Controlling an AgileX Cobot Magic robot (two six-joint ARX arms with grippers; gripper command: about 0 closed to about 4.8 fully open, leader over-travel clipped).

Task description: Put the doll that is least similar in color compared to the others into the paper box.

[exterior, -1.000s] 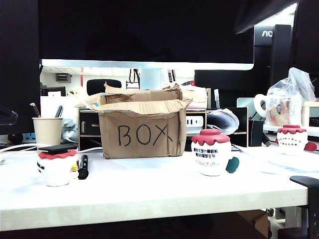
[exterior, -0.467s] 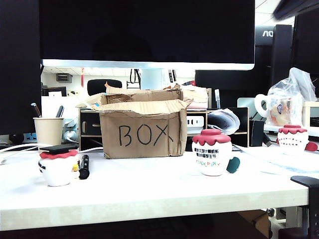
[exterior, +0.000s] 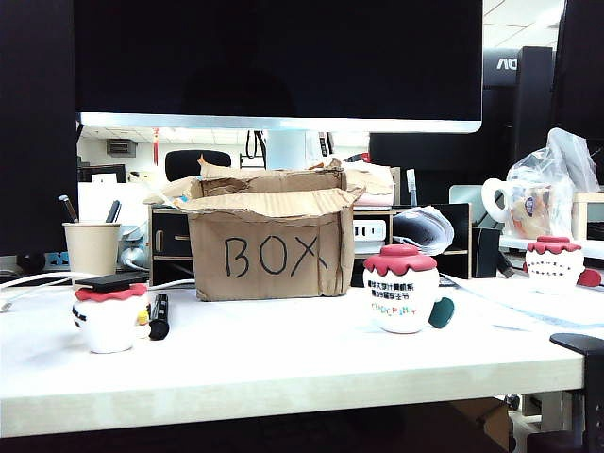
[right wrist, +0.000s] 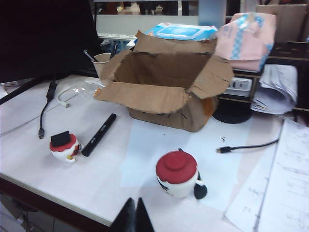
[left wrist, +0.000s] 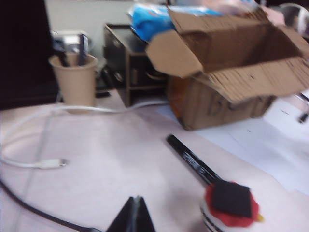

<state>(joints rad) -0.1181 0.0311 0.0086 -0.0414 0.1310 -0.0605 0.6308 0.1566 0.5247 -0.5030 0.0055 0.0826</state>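
My left gripper (left wrist: 136, 215) and right gripper (right wrist: 131, 214) hang pinched shut, facing the torn brown cardboard box (right wrist: 166, 99); no yellow doll shows.

Your exterior view is backlit: a bright strip glows under the dark monitor (exterior: 274, 57) and washes out the table (exterior: 283, 363). Your left wrist view is soft with blur; the right wrist view is sharper.

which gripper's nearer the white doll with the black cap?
Left. The left gripper, jaws shut, hangs back from the capped doll. The right gripper, also shut, sits by the table's front edge with that doll well off to one side.
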